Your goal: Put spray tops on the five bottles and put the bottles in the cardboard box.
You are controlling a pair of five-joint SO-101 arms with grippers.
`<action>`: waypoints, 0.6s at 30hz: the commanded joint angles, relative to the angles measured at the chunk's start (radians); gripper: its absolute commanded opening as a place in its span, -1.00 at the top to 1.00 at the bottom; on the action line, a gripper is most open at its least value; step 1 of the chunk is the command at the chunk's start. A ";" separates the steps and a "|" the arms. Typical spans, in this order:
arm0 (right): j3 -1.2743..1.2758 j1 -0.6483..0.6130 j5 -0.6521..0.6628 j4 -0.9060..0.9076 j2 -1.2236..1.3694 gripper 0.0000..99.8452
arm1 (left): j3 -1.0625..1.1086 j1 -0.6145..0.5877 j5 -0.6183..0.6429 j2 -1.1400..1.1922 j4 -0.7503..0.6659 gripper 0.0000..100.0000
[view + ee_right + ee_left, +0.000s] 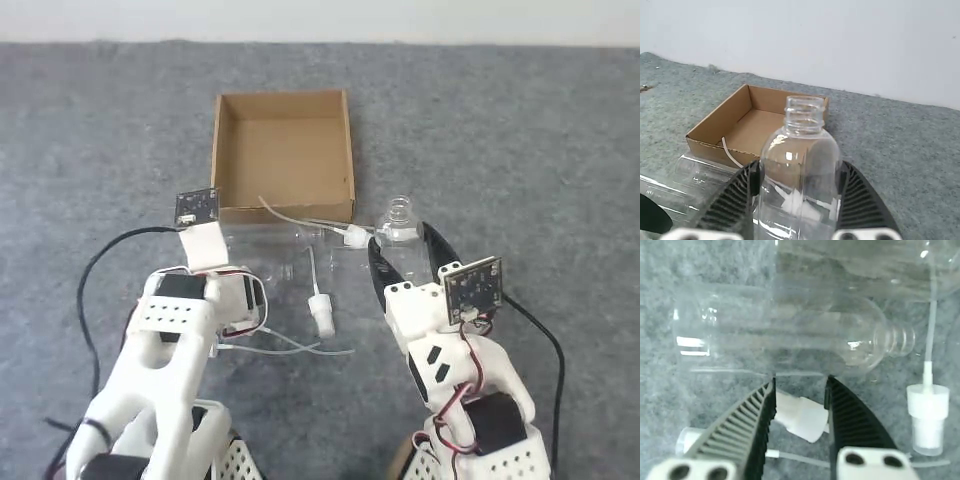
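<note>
Grey worktop point(560, 130): open ground on every side of the clutter. Cardboard box point(285, 150) holds no bottles yet. A loose tube point(275, 212) leans against its near wall. Clear bottles point(270, 250) lie just in front of that wall, uncapped; count unclear. Right hand point(402, 240) grasps an upright bottle point(799, 150), neck bare, near the box's corner. Left hand point(800, 385) is part open by a spray top point(802, 417). A second spray top point(322, 315) lies between the arms. Judgement: nothing capped or boxed; all five remain. The box rim must be cleared on entry.
</note>
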 commanded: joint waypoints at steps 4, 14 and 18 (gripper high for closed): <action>-0.014 0.005 -0.009 -0.024 -0.015 0.91 | -0.113 -0.003 0.009 0.003 0.115 0.69; -0.014 0.005 -0.009 -0.024 -0.015 0.91 | -0.139 -0.009 0.009 0.005 0.137 0.69; -0.014 0.005 -0.009 -0.024 -0.015 0.91 | -0.157 -0.009 0.006 0.005 0.152 0.69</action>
